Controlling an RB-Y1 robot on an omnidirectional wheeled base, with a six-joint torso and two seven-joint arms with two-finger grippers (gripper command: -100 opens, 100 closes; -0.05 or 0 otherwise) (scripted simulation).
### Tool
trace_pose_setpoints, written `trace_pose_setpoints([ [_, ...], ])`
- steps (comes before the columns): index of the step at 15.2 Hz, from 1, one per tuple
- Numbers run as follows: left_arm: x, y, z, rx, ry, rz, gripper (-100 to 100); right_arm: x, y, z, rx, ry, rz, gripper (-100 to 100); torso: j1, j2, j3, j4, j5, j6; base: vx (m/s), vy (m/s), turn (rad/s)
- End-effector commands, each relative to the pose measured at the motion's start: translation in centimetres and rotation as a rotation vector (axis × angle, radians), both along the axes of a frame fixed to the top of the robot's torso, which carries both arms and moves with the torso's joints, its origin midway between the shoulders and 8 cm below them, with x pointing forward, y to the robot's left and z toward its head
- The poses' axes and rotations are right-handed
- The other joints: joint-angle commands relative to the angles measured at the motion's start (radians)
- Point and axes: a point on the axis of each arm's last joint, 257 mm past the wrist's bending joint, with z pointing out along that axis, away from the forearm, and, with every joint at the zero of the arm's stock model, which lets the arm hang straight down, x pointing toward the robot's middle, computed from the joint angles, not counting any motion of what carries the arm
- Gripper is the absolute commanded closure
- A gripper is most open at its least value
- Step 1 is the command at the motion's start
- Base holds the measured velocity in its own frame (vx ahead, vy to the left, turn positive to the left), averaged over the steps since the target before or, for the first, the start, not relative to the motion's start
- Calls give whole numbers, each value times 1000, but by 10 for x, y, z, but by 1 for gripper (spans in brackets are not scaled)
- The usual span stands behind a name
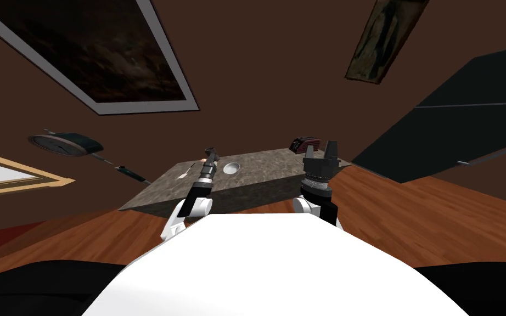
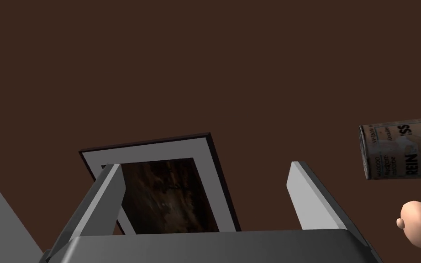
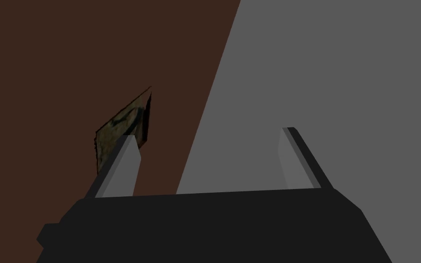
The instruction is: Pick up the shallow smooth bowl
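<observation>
The shallow smooth bowl (image 1: 231,168), pale grey and round, sits on the speckled stone table top (image 1: 268,164) well back from its front edge. My left gripper (image 1: 211,153) is raised just left of the bowl, pointing up and away from it. In the left wrist view, the left gripper (image 2: 207,182) is open with nothing between its fingers. My right gripper (image 1: 330,147) is held up over the table's right end. Seen from the right wrist, the right gripper (image 3: 207,155) is also open and empty.
A dark red boxy object (image 1: 304,144) stands at the table's far right corner. A small white utensil (image 1: 183,174) lies at the left end. Beside my left hand are a labelled can (image 2: 403,153) and a peach rounded thing (image 2: 417,223). Wooden floor (image 1: 438,208) surrounds the table.
</observation>
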Motion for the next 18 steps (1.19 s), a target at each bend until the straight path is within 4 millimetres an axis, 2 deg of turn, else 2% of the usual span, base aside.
trace_pose_setpoints([
  [1,5,6,-12,-3,49,10,-100,0,0,0,0,0,0,0,0,0,0,0,0,0,-11,31,-135],
  [9,23,26,-48,-12,198,46,-100,0,0,0,0,0,0,0,0,0,0,0,0,0,-10,28,-114],
  [18,32,45,-87,-28,356,92,-100,0,0,0,0,0,0,0,0,0,0,0,0,0,-10,26,-105],
])
